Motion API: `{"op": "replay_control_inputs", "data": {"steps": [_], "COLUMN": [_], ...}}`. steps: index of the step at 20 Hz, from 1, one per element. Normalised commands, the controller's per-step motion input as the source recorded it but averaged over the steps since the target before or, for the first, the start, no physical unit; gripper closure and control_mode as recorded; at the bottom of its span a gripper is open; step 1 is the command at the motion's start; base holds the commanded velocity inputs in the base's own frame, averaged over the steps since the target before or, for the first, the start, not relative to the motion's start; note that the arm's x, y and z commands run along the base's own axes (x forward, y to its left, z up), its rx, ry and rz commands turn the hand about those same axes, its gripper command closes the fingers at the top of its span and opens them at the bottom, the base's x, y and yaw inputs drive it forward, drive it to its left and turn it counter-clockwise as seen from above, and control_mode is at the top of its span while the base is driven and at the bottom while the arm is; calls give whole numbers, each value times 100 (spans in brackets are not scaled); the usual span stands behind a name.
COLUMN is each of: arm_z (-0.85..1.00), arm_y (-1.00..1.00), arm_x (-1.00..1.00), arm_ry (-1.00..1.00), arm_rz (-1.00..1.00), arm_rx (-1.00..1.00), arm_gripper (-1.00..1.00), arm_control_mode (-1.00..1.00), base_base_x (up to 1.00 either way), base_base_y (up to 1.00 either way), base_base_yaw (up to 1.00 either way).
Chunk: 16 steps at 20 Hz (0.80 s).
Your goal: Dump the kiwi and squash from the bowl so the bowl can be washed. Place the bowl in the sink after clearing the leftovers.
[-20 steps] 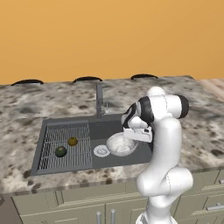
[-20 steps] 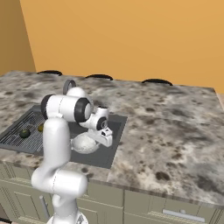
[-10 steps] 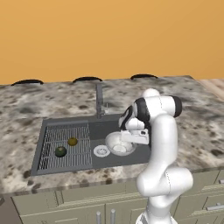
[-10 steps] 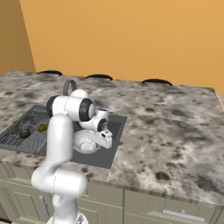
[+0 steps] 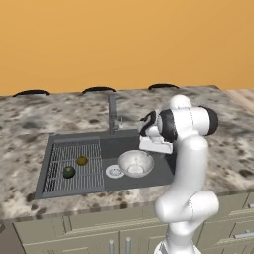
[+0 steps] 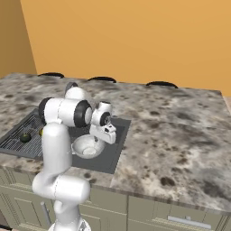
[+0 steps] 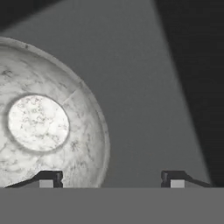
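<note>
Your pincer [image 7: 111, 177] hangs spread wide and holds nothing, just above the bowl [image 5: 135, 163], which sits upright and empty on the sink [image 5: 149, 149] floor right of the drain; lift straight up so no fingertip clips its rim. The hand view shows that gap; the left base view adds the kiwi [image 5: 82, 160] and squash [image 5: 68, 171] on the ribbed grid beyond the bowl

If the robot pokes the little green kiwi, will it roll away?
Probably only a bit. The kiwi looks round, so a nudge could start it rolling. But it lies on the ribbed grid of the sink, and those ribs would likely catch it quickly. The darker squash lies close beside it, so it might bump that.
</note>
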Motion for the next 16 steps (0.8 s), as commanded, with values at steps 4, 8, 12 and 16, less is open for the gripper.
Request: {"op": "replay_control_inputs", "data": {"steps": [4, 8, 12, 16], "arm_z": [100, 100, 100, 100], "arm_y": [0, 0, 2, 7], "arm_x": [-67, -100, -100, -100], "arm_ry": [-21, -22, -22, -24], "arm_rz": [0, 0, 0, 0], "arm_rx": [0, 0, 0, 0], "arm_gripper": [-100, -100, -100, -100], "arm_control_mode": [-100, -100, -100, -100], "base_base_x": [0, 0, 0, 0], "base_base_y": [0, 0, 0, 0], "base_base_yaw": [0, 0, 0, 0]}}
